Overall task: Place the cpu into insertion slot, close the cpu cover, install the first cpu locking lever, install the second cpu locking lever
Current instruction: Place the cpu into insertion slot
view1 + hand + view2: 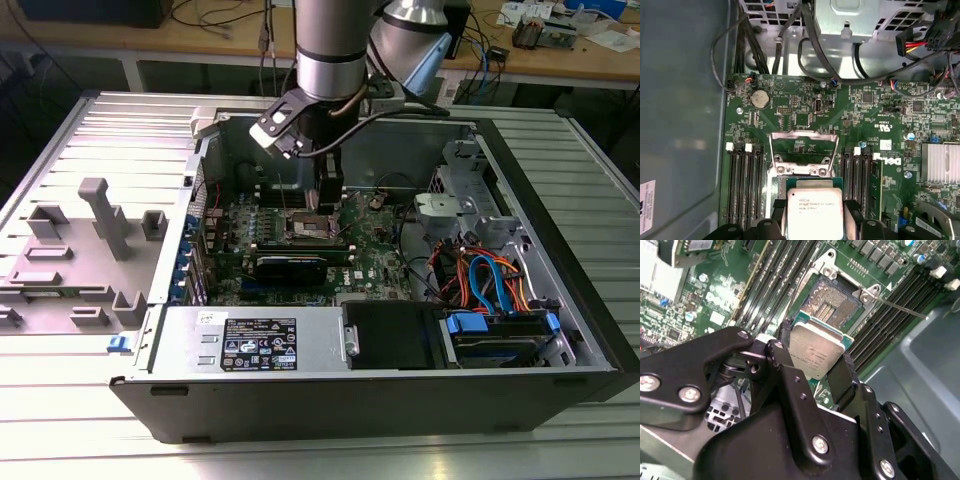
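in the exterior view, going from its left: a grey plastic fixture [95, 235] lies on the slatted table [60, 420]. next comes the open computer case [560, 300], where the arm [330, 50] reaches down and the gripper [328, 198] hangs just over the insertion slot [308, 228]. blue and orange cables [490, 280] sit toward that view's right.

the second wrist view looks along the black fingers [842, 380], which are clamped on two opposite edges of the cpu [816, 351]. the chip is a rectangle, a little longer than it is wide. it lies flat with its metal top facing away from the board. it is held over the near edge of the slot [832, 302] and is not seated, and the slot's pin field lies bare. a thin locking lever [900, 308] sticks out beside the memory slots [890, 315].

the first wrist view looks from the other side. from that picture's left come the case wall, a coin battery [760, 99] and memory slots [745, 185]. then comes the cpu cover [801, 147], swung up and open, with the gripped cpu [814, 212] squared to the memory slots. a finned heat sink [940, 162] follows.
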`<state>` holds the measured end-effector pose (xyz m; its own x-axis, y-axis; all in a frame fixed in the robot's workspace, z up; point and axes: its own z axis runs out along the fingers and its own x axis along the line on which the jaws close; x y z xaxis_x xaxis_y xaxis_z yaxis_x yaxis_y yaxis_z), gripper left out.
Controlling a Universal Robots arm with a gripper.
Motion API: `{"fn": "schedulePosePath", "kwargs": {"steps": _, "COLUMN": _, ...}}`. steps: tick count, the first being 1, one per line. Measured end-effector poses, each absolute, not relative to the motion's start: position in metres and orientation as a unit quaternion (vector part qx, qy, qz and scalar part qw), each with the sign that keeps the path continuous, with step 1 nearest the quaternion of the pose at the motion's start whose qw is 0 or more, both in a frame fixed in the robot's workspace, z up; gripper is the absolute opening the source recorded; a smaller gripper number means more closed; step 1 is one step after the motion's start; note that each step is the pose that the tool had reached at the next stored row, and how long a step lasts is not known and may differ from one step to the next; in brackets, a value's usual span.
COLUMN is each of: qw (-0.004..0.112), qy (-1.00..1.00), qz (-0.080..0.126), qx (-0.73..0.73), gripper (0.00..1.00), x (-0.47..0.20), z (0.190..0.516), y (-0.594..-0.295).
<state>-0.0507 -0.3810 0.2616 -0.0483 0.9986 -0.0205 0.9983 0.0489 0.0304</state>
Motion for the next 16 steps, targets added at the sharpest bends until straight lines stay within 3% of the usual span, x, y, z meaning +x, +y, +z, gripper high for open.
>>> {"fn": "schedulePosePath", "kwargs": {"steps": 16, "qw": 0.026, "qy": 0.703, "qz": 0.011, "qx": 0.71, "gripper": 0.54, "x": -0.063, "z": 0.237, "y": -0.378}}
